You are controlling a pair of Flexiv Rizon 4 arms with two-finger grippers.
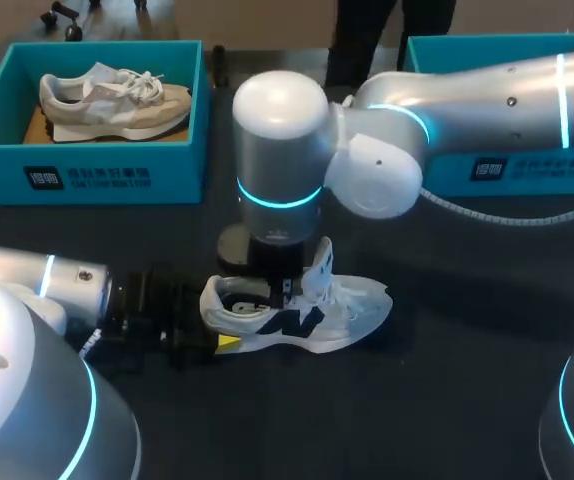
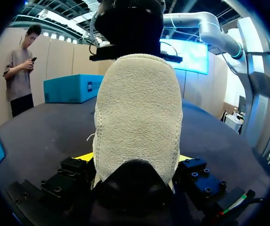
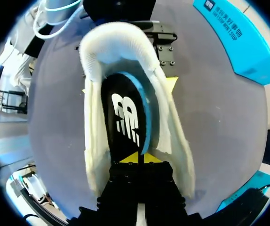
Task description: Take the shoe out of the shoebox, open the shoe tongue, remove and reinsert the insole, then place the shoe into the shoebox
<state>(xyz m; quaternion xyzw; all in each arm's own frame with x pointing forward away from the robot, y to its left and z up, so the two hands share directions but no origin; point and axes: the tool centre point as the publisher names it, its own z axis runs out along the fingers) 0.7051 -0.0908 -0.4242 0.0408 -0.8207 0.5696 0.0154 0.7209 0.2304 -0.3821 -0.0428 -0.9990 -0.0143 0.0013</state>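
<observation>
**Surface** (image 1: 447, 380): dark and matte. Bare stretches lie in front of the middle shoe and toward the near right. Both far corners are taken up by boxes.

**Left shoebox** (image 1: 87, 175): far left, a teal card box with straight walls and an open top. A beige shoe (image 1: 112, 100) with white laces lies inside on its sole.

**Left arm** (image 1: 67, 285): a silver shell with a cyan ring, coming in low from the near left. Its black wrist lies close to the surface.

**Left tool** (image 2: 135, 160): pinches the heel of the white shoe, with one yellow tip on each side.

**White shoe** (image 1: 307, 310): centre of the surface, outside both boxes. It stands on its sole with the heel to the left and the toe to the right. The heel is nubby suede, the upper is thin, and the tongue (image 1: 319, 262) stands upright.

**Insole** (image 3: 128, 117): black with a blue edge, sitting tilted inside the shoe's opening.

**Right tool** (image 3: 138, 159): points straight down into the shoe. Its yellow tips are pressed nearly together on the insole's middle.

**Right arm** (image 1: 487, 95): smooth silver, reaching in from the far right past the middle. A grey ribbed cable (image 1: 507, 215) trails beneath it.

**Right shoebox** (image 1: 527, 170): teal, at the far right, partly hidden by that arm.
</observation>
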